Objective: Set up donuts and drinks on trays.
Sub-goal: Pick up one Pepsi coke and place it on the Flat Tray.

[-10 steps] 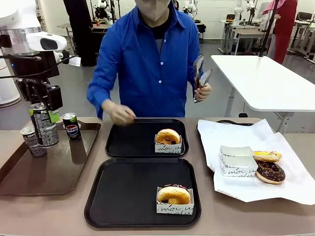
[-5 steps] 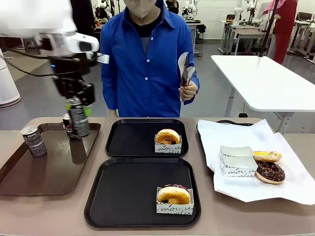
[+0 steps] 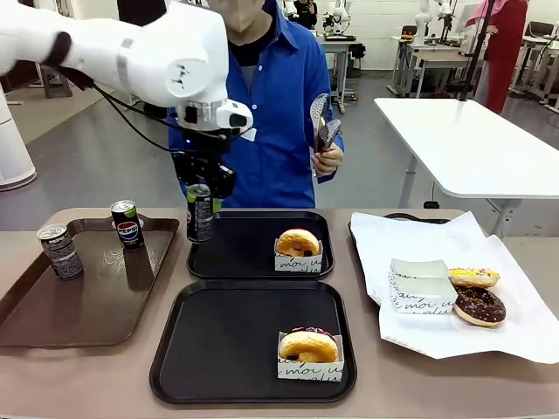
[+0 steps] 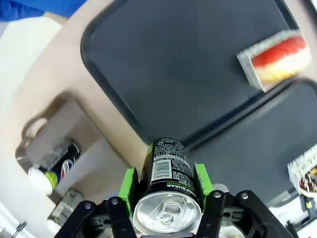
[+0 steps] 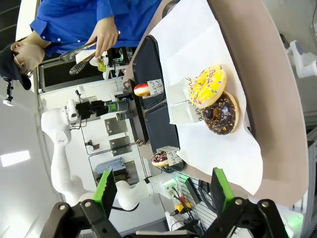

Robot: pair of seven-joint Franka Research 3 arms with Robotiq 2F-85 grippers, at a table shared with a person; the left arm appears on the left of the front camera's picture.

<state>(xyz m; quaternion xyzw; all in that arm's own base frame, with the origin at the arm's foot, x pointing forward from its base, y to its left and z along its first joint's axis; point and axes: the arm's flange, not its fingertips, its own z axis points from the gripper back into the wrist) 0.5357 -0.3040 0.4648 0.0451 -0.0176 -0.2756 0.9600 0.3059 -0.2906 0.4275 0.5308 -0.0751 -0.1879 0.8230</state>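
On the tabletop (image 3: 79,375) lie the near tray (image 3: 227,340) and the far tray (image 3: 236,249), both black. The left hand (image 3: 202,194) grips 1 can (image 3: 200,220) upright, long axis vertical, silver top upward, over the far tray's left rim. The right hand (image 5: 162,173) is spread wide, holding nothing.

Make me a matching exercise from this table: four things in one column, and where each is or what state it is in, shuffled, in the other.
Column A
1. tongs
2. chocolate donut
3. logo can
4. left gripper

Column B
a. standing on the brown tray
b. shut on a black can
c. in the person's hand
d. lying on the white paper

Pairs: 1-c, 2-d, 3-a, 4-b
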